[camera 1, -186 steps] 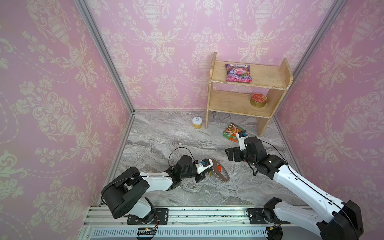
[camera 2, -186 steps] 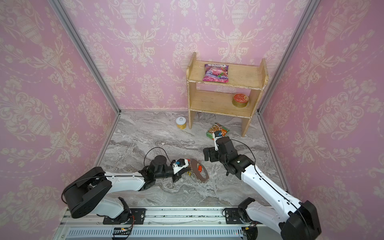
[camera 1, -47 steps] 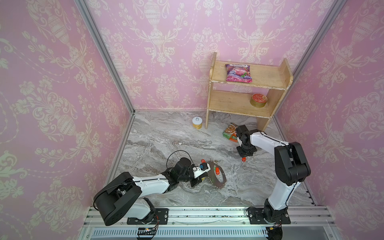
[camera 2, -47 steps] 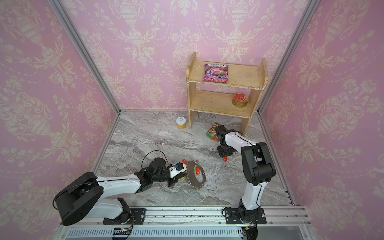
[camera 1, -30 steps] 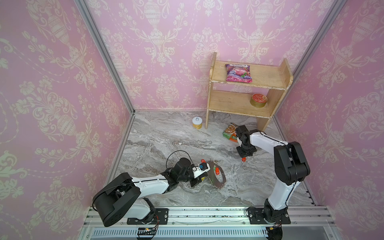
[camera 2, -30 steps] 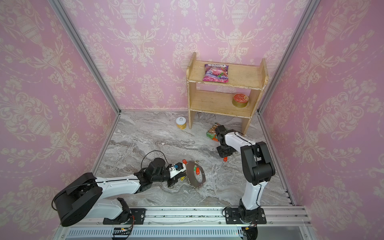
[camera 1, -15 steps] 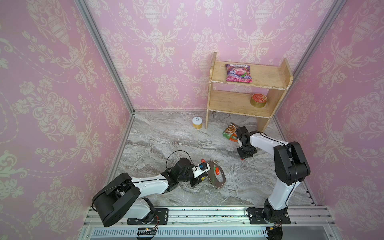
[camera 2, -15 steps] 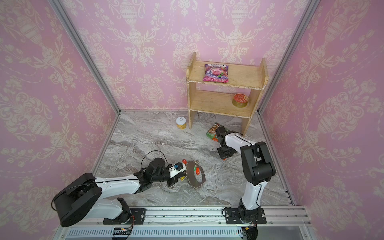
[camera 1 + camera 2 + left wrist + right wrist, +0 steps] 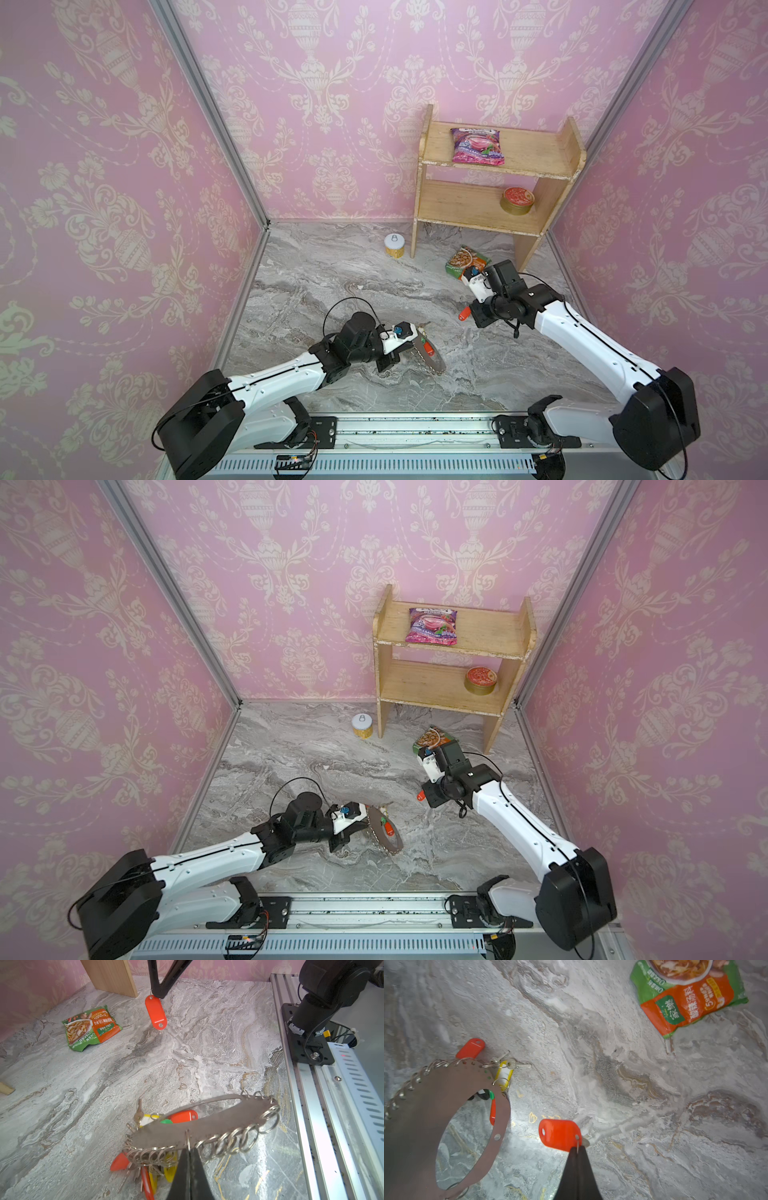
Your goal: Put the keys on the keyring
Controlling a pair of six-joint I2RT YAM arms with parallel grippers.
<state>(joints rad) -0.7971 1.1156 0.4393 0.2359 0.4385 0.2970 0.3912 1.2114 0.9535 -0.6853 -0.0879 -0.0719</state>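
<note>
My left pincer (image 9: 188, 1152), shut, pinches the keyring (image 9: 207, 1124); my right pincer (image 9: 578, 1148) clamps a red-tagged key (image 9: 560, 1134); the packet (image 9: 689, 1001) reads 家樂.

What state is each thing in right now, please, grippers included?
left gripper: shut on the keyring
keyring: held up on edge, several keys attached
right gripper: shut on the red-tagged key
red-tagged key: dangling, not yet attached
soup packet: lying flat
small can: upright

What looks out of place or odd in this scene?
The green-and-orange soup packet lies askew on the marble top beside a leg of the wooden shelf, not on a board. Nothing looks spilled or damaged.
</note>
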